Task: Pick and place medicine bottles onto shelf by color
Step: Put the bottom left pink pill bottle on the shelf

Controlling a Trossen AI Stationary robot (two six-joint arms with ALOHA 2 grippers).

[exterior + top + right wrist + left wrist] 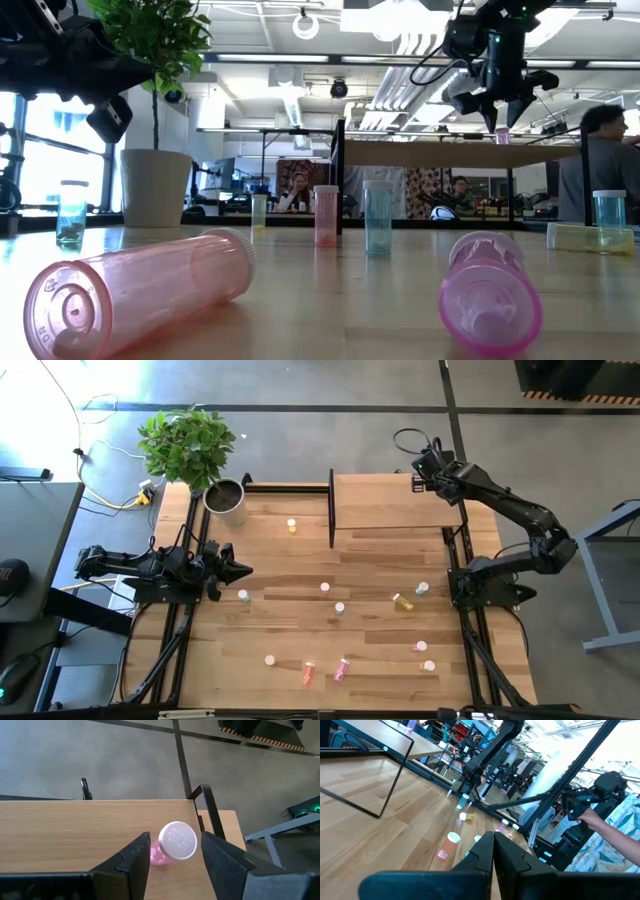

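The shelf [390,500], a light-wood board on a black frame, stands at the table's far right. A pink medicine bottle [176,842] with a white cap stands upright on its base near the shelf's far right corner. My right gripper [175,851] hovers over it, open, slanting down, with one finger on each side and a gap to both. In the low view this bottle [502,135] shows just below the gripper [500,108]. Several more medicine bottles are scattered on the table [300,630], some upright, some lying. My left gripper [236,570] waits shut at the table's left edge.
A grey pot [226,500] with a green plant stands at the far left. A yellow bottle [291,526] stands left of the shelf's black post [331,510]. Pink [308,674] and magenta [341,669] bottles lie near the front edge. People show in the room beyond.
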